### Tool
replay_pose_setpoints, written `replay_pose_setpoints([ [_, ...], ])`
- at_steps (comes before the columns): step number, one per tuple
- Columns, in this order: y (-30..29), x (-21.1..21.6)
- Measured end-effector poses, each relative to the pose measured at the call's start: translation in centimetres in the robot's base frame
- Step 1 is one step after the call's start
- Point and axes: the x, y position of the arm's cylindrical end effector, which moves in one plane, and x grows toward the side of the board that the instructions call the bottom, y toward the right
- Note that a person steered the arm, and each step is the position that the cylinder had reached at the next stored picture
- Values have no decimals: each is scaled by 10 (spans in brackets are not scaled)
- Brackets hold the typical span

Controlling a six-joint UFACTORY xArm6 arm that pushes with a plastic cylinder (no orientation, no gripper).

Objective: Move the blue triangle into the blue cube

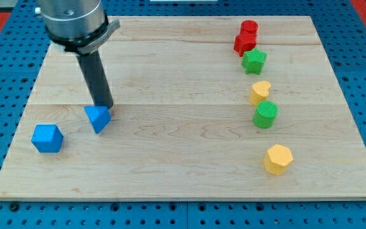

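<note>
The blue triangle (98, 118) lies on the wooden board (183, 159) at the view's lower left. The blue cube (47, 138) sits a short way to its left and slightly lower, with a small gap between them. My tip (105, 105) is at the end of the dark rod, right at the triangle's upper right edge, touching or almost touching it.
At the view's right stands a column of blocks: a red cylinder (249, 28), a red star-like block (244, 43), a green star-like block (254, 62), a yellow heart-like block (260, 92), a green cylinder (265, 114), a yellow hexagon (277, 159).
</note>
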Motion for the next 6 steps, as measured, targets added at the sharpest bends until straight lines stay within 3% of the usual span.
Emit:
replay_pose_setpoints([
  [2, 31, 27],
  [4, -56, 40],
  [5, -21, 33],
  [6, 39, -2],
])
